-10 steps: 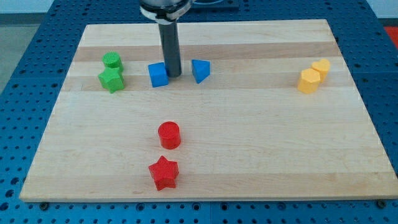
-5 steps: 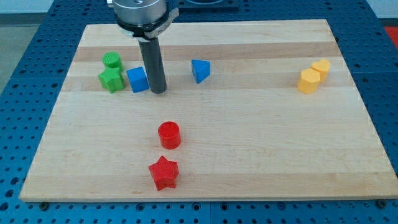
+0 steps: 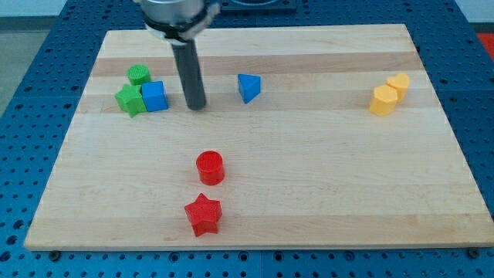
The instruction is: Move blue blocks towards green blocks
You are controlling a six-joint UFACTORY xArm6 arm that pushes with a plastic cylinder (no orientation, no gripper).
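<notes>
A blue cube (image 3: 155, 96) sits at the board's upper left, touching a green star (image 3: 130, 100) on its left. A green cylinder (image 3: 139, 75) stands just above them. A blue triangular block (image 3: 248, 87) lies apart, to the right of the rod. My tip (image 3: 196, 106) is moving over the board between the two blue blocks, a short gap to the right of the blue cube and not touching it.
A red cylinder (image 3: 210, 167) and a red star (image 3: 203, 214) lie in the lower middle. Two yellow blocks (image 3: 383, 100) (image 3: 399, 83) sit together at the right. The wooden board (image 3: 309, 170) lies on a blue perforated table.
The blue cube has slid left until it touches the green star, which shifted slightly left. My tip moved left with it, then drew back to the right and is now moving a little apart from the cube.
</notes>
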